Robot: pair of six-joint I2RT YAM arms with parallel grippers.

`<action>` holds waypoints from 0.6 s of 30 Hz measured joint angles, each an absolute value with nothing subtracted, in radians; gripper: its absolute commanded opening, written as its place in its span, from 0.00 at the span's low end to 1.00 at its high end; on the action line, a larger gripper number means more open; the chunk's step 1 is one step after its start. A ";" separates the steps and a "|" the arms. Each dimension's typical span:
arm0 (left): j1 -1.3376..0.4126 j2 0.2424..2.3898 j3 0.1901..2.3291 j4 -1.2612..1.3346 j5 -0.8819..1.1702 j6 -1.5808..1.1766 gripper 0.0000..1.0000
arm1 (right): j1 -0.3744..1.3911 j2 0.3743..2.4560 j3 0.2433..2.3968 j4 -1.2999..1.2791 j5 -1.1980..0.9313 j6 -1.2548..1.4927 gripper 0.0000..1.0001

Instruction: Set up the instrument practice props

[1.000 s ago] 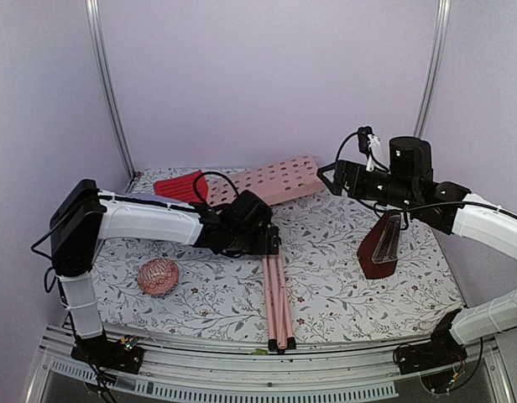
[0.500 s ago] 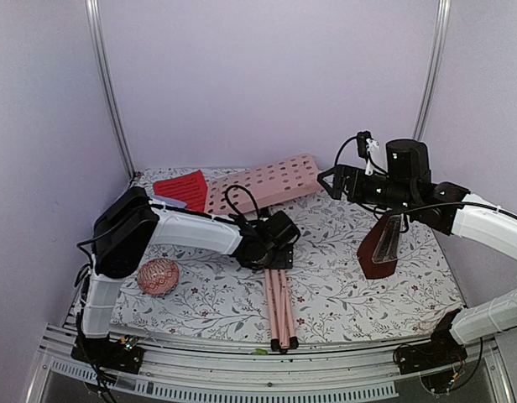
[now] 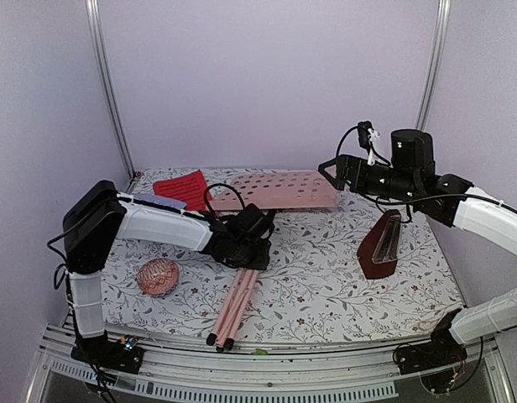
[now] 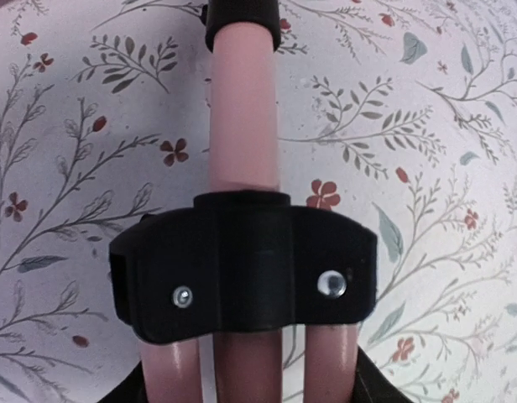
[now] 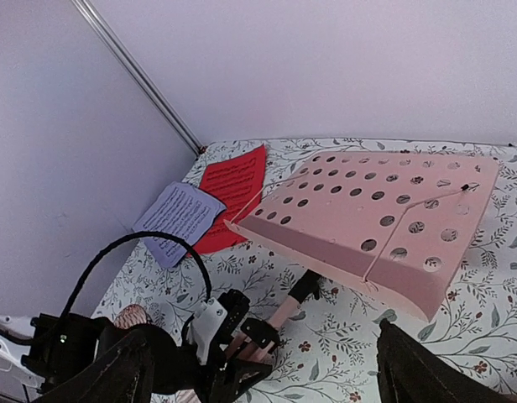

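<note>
The pink music stand lies across the floral cloth. Its perforated desk (image 3: 279,191) is raised and roughly level, and its folded legs (image 3: 232,309) point toward the front left. My left gripper (image 3: 244,246) is shut on the legs just below the black collar (image 4: 242,264); its dark fingers press both outer legs. My right gripper (image 3: 330,172) hangs open at the desk's right end (image 5: 384,218), not touching it. The dark red-brown metronome (image 3: 381,248) stands upright at the right. The red page (image 3: 185,188) and lavender page (image 3: 154,201) lie flat at the back left.
A red patterned ball (image 3: 158,277) sits on the cloth at the front left. Metal posts (image 3: 107,84) rise at both back corners against the lavender walls. A metal rail (image 3: 267,369) runs along the table's near edge. A black cable (image 5: 158,252) loops over my left arm.
The left gripper has closed on the stand's legs. The legs swung toward the front left and the desk turned level. The right arm lifted slightly.
</note>
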State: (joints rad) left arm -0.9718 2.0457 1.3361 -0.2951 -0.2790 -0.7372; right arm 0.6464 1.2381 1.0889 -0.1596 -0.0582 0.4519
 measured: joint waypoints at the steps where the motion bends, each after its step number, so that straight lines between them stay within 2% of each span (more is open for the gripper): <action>1: -0.959 2.012 1.306 -0.291 -0.249 -0.719 0.00 | 0.646 1.235 1.089 -0.162 -0.070 0.451 0.93; 6: -0.885 1.824 1.194 -0.254 -0.099 -0.649 0.00 | 0.646 1.187 1.089 -0.169 -0.130 0.444 0.93; 12: -0.818 1.672 1.187 -0.095 0.039 -0.604 0.00 | 0.646 1.122 1.085 -0.148 -0.218 0.467 0.96; 18: -0.801 1.574 1.185 0.097 0.165 -0.591 0.00 | 0.646 1.111 1.019 -0.015 -0.311 0.544 0.97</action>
